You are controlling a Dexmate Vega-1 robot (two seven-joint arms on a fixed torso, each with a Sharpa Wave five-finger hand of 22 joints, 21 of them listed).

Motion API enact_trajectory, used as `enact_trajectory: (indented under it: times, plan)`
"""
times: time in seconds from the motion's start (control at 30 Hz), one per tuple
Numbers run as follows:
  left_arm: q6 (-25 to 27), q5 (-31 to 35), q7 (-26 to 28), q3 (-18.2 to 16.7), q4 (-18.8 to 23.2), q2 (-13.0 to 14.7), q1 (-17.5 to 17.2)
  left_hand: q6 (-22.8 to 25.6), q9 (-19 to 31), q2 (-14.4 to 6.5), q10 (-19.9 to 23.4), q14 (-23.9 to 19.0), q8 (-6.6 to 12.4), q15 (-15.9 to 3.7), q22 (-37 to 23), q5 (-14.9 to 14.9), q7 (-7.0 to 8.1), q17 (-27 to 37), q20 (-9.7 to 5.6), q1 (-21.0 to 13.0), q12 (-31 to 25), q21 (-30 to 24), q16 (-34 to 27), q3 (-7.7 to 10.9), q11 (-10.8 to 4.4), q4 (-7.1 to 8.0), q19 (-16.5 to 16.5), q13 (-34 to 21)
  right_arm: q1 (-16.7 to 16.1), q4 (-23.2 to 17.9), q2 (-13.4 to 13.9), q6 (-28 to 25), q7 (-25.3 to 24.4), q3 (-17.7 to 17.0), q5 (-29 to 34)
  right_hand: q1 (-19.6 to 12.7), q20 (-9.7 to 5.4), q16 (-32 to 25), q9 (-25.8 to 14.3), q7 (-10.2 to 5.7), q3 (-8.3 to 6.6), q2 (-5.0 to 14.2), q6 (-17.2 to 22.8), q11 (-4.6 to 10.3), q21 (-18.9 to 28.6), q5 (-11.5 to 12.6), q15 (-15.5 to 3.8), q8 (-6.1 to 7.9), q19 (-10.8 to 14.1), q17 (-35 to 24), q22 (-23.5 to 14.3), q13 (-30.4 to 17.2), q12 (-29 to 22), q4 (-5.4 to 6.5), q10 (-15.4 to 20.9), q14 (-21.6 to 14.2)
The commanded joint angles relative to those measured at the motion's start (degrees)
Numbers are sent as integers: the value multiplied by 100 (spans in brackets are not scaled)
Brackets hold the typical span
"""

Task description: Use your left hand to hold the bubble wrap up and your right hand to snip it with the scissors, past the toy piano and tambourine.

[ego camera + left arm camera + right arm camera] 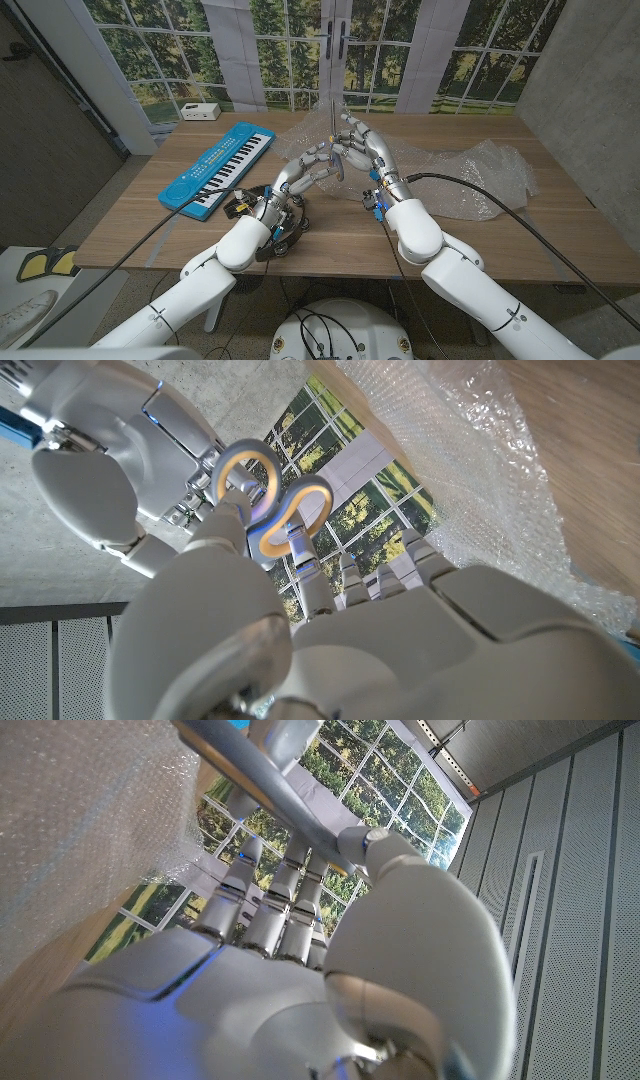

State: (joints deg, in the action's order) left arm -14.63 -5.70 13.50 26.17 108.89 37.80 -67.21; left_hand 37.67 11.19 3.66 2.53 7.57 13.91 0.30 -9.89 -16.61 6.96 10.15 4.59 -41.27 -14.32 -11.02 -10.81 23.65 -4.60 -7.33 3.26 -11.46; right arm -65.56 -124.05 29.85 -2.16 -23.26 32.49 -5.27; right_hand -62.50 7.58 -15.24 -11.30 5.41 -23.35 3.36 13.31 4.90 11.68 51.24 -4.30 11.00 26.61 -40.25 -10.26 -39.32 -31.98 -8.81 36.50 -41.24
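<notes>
A wooden table [480, 235] fills the middle of the head view, with a backdrop of tall windows onto green trees [290, 50] behind it. A big sheet of clear bubble wrap [470, 180] lies crumpled across the table's right half and reaches to the middle, where part of it lies behind the two robot hands. A blue toy piano [218, 165] with white and black keys lies at an angle on the table's left half, close to the wrap. A small white box [200, 111] sits at the far left edge of the table. A small dark object lies on the table just beside the left wrist; what it is cannot be told.

Both arms come in from the near corners and meet at the table's centre. The right hand [362, 150] is raised, its fingers wrapped around a pair of scissors [268, 515] whose blades [330, 118] stand nearly upright, tips toward the windows. In the left wrist view the scissors' light looped handles sit in the right hand's grip. The left hand [308, 172] is just beside it, fingers curled toward the wrap; it does not hold the wrap.
</notes>
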Motion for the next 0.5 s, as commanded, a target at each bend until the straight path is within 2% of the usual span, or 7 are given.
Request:
enact_trajectory:
  times: [0.03,0.2,0.27,0.3,0.33,0.5]
  plan:
    - [56,-10,-2,9,29,0,-15,63,-5,-28,44,-44,-7,8,-4,-25,2,-4,-14,-71,-9,8,3,-52,-34,3,13,-11,-34,-4,5,78,34,-9,-60,-9,-8,5,-22,3,-52,56,47,346,7,45,-756,-2,-29,-8,-9,-1676,-1898,2,345,-58]
    - [-2,-65,-62,16,8,11,-8,119,-5,-67,112,-103,-10,-13,-5,-35,-14,-3,-17,-88,-28,3,-15,-72,-35,19,25,-11,-56,-23,22,112,40,-18,-56,-7,-12,9,-22,-3,-49,60,56,346,8,43,-763,0,-31,-22,-9,-1687,-1909,4,345,-53]
    - [-34,-107,-94,22,-16,3,1,125,-2,-122,146,-118,-18,-12,-6,-39,-11,-1,-7,-93,-37,3,-20,-70,-37,39,23,-12,-59,-22,16,109,41,-23,-71,-11,-7,9,-22,4,-51,57,58,340,9,44,-756,0,-28,-23,-9,-1685,-1912,-1,350,-63]
    - [-41,-78,-84,27,-22,3,5,138,2,-242,156,-121,-28,-5,-8,-46,-14,4,2,-111,-36,-2,-21,-49,-36,73,33,-13,-61,-18,14,119,44,-25,-79,-8,-10,14,-22,1,-55,59,58,343,9,47,-754,-1,-29,-20,-9,-1684,-1910,2,348,-62]
    - [-51,-80,-99,31,-25,9,10,154,3,-271,171,-124,-29,-8,-9,-45,-8,4,3,-117,-40,-2,-21,-49,-36,81,32,-14,-62,-16,16,124,46,-26,-81,-8,-10,14,-22,1,-51,57,57,344,8,45,-756,-1,-33,-24,-9,-1685,-1912,1,348,-60]
    - [-60,-61,-75,37,-28,-10,5,217,4,-320,230,-157,-31,-24,-9,-36,6,1,-14,-124,-52,-11,-26,-74,-84,98,57,-15,-72,-16,19,157,51,-30,-82,-8,-12,18,-22,-2,-55,58,59,343,9,48,-763,-1,-32,-24,-9,-1682,-1913,0,348,-67]
